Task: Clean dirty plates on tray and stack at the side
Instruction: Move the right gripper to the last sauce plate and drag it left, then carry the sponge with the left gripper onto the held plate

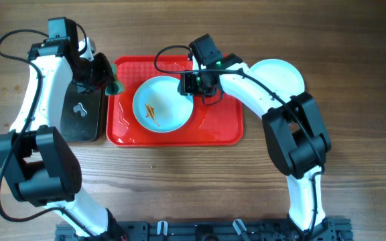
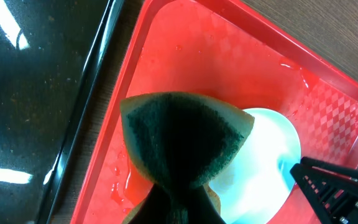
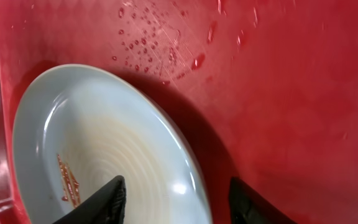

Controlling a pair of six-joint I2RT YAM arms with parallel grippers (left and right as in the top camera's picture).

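Item under inspection: one plate (image 1: 163, 104) lying flat at the centre of the red tray (image 1: 220, 124), with an orange-brown smear (image 1: 151, 112) on its lower left inner face. A second plate (image 1: 280, 72) sits on the bench (image 1: 354, 80) at the upper right of the overhead frame, partly hidden by the right arm; whether others lie beneath it cannot be told. The right claw (image 1: 194, 84) is spread, one finger over the bowl and the other over the tray, with the plate's upper right rim between them and not pinched. The left claw (image 1: 106, 77) is pressed together on a green sponge (image 2: 179, 134), held over the tray's left edge beside the black tray (image 1: 82, 117). Water droplets (image 3: 160, 43) bead on the tray. Assessment: the plate appears rigid, glossy and probably wet, hence slippery; it is judged light but liable to pivot or slide under the sponge. The raised rim is the only practical hold, taken squarely with one finger inside and one outside.
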